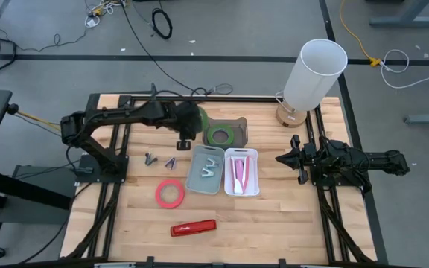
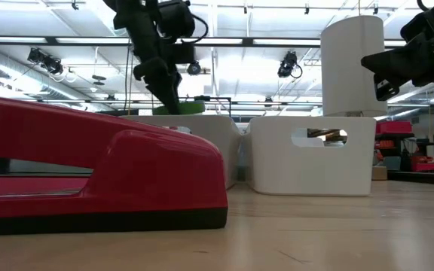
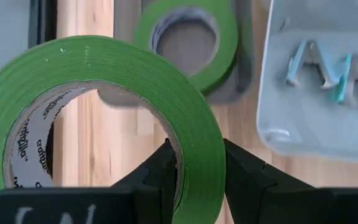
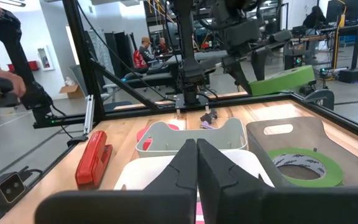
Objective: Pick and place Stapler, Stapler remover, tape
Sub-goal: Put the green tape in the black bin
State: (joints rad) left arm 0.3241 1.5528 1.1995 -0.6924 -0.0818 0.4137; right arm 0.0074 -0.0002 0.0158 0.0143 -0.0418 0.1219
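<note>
The left gripper (image 1: 193, 119) pinches a green roll of tape (image 3: 114, 118) by its wall, held in the air just beside the dark grey bin (image 1: 238, 126) containing another green tape roll (image 1: 218, 135). The right gripper (image 1: 290, 158), fingers pressed together, waits beside the white bin (image 1: 242, 184). The red stapler (image 1: 194, 227) lies near the table's front edge.

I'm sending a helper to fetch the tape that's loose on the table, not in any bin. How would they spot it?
Start at the tall white cylinder at the table's back edge, then come forward to the row of bins and the pale grey bin. Just to its left, flat on the bare wood, lies the red tape roll. The other rolls are green: one in the dark bin, one in the left gripper.
</note>
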